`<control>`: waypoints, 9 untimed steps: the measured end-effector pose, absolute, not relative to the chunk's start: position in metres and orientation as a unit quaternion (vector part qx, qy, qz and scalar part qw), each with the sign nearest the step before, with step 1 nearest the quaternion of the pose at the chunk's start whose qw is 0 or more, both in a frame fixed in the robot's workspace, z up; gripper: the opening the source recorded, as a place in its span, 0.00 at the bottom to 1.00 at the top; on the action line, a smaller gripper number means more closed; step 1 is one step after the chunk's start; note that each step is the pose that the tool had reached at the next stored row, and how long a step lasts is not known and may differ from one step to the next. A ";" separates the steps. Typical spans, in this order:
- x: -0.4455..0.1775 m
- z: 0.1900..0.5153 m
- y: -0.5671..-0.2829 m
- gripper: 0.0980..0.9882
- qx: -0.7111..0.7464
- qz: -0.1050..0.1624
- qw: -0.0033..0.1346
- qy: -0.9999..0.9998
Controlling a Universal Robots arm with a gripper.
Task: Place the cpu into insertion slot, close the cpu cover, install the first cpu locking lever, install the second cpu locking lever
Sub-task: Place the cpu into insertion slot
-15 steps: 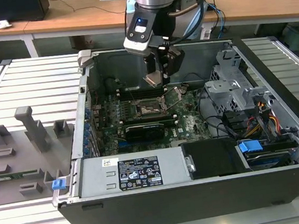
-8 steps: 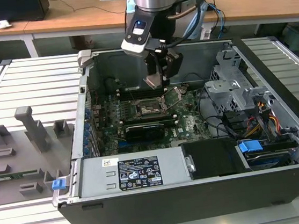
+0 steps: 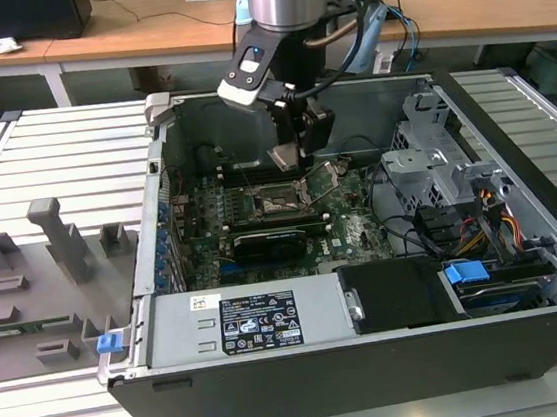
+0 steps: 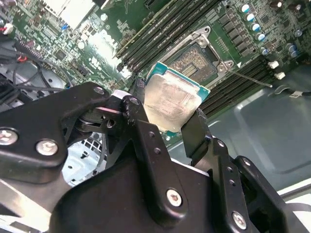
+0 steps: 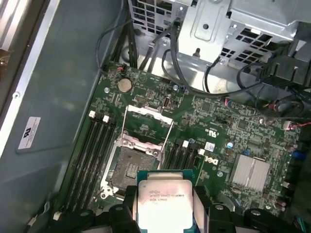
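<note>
The gripper (image 4: 167, 114) is clenched on the cpu (image 4: 172, 102). In the second wrist view two black fingers (image 4: 193, 133) are pressed against opposite edges of the chip, with its silvery lid turned to the camera. The chip is nearly square and is held in the air, tilted, clear of the board.

In the first wrist view the insertion slot (image 5: 130, 170) is seen just beyond the chip's far edge and slightly to one side. It is judged to lie ahead of and below the fingers. Its contact field is bare, and its sides run parallel to the memory slots (image 5: 95, 145) beside it.

Past the socket, the cpu cover (image 5: 142, 141) is folded back, open, over the green motherboard (image 5: 218, 126).

The height gap is shown by the exterior view, where the chip hangs above the socket inside the computer case (image 3: 378, 378).
</note>
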State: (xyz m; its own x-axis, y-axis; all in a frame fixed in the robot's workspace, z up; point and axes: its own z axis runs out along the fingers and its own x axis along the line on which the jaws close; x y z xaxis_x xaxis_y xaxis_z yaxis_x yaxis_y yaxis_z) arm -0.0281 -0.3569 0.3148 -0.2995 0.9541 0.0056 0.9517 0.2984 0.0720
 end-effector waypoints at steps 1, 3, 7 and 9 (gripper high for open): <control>-0.028 0.314 -0.357 0.50 0.594 0.031 0.019 0.804; -0.029 0.312 -0.357 0.50 0.599 0.031 0.019 0.800; -0.030 0.311 -0.357 0.50 0.605 0.030 0.020 0.795; -0.031 0.310 -0.357 0.50 0.609 0.030 0.020 0.793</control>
